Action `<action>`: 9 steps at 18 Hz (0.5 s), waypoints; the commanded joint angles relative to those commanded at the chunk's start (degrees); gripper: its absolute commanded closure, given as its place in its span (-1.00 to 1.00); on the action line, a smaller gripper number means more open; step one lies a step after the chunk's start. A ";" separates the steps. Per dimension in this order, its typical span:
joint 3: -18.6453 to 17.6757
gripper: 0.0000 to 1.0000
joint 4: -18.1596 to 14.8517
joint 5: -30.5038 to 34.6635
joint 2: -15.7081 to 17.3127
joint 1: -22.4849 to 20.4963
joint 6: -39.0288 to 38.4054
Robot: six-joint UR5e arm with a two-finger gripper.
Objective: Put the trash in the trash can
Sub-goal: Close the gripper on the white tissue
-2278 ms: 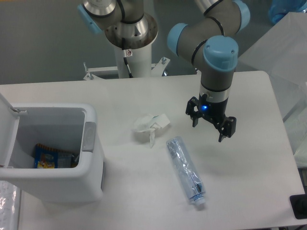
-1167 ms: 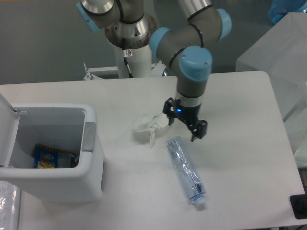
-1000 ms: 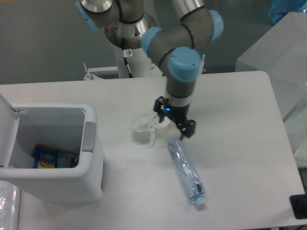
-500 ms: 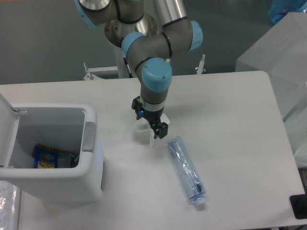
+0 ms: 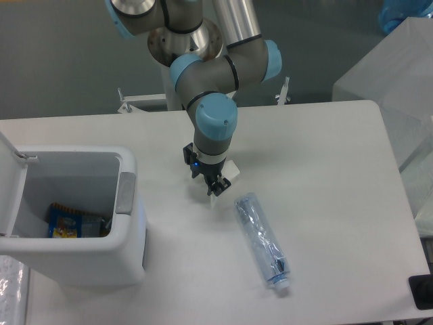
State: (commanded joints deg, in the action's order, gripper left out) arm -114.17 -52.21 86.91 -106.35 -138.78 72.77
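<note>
The claw [image 5: 206, 177] is poised directly over the crumpled tissue [image 5: 230, 172] at table center, its jaw gap and grip impossible to tell. Left to right: the open trash can [image 5: 128, 203] is sitting at 9 o'clock, the crushed bottle [image 5: 262, 240] lying at 4 o'clock. The fingers are possibly pinching only a loose fold, risking a drop short of the rim.

One fixed camera looks down steeply from the near side. It takes in the whole table [image 5: 325, 135], facing the arm's base [image 5: 186, 47] at the far edge.

Colourful packet [image 5: 65, 224], white table [image 5: 338, 176]
</note>
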 joint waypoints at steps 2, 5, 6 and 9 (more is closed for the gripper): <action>0.17 0.84 0.00 0.19 0.09 0.00 0.00; 0.79 1.00 -0.17 0.19 0.18 -0.09 0.17; 0.96 1.00 -0.26 0.01 0.18 -0.17 0.26; 2.63 1.00 -1.32 -1.04 0.44 -0.96 0.44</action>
State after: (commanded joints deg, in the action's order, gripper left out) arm -111.54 -53.52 85.88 -105.91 -139.75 73.21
